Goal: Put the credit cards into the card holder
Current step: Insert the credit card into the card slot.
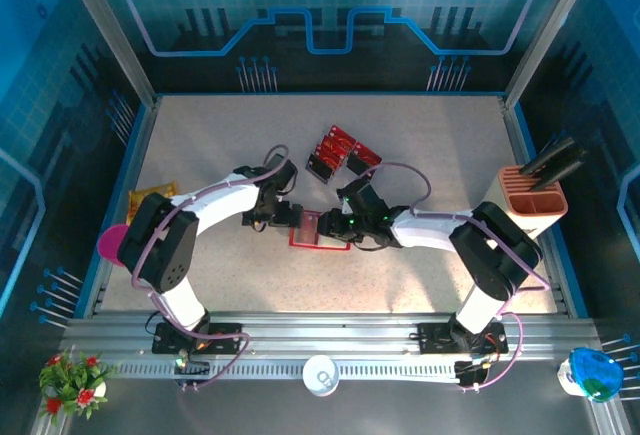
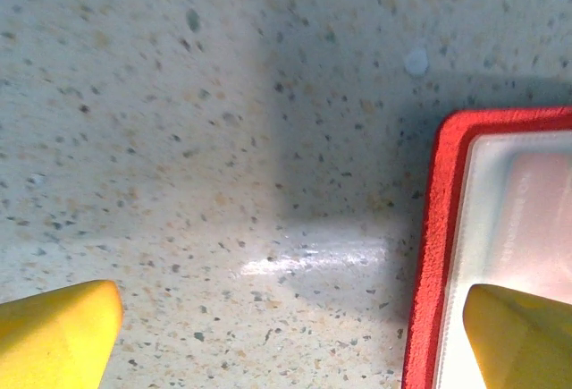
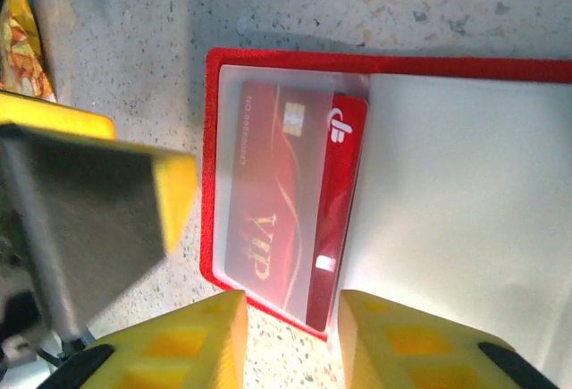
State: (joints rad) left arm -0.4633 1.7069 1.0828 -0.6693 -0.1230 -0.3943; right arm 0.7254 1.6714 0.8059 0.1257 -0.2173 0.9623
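My right hand [image 3: 286, 340] hovers low over the open holder [image 3: 447, 67], fingers a little apart, clamped on nothing. The near end of a card [image 3: 286, 201] lies in the gap between them. Most of that card sits under the clear pocket [image 3: 225, 139] just ahead of the hand, but one long edge pokes out bare, so I judge it only part seated. If I pull away with a fingertip brushing that edge, the card could slide out again. My left hand [image 2: 286, 344] is spread wide, one fingertip [image 2: 518, 335] over the holder's corner and the other over bare tabletop [image 2: 179, 139]. I cannot tell whether it presses down. If it doesn't, any push on the card may shove the holder instead. The spare cards [image 1: 340, 153] lie well beyond both hands.
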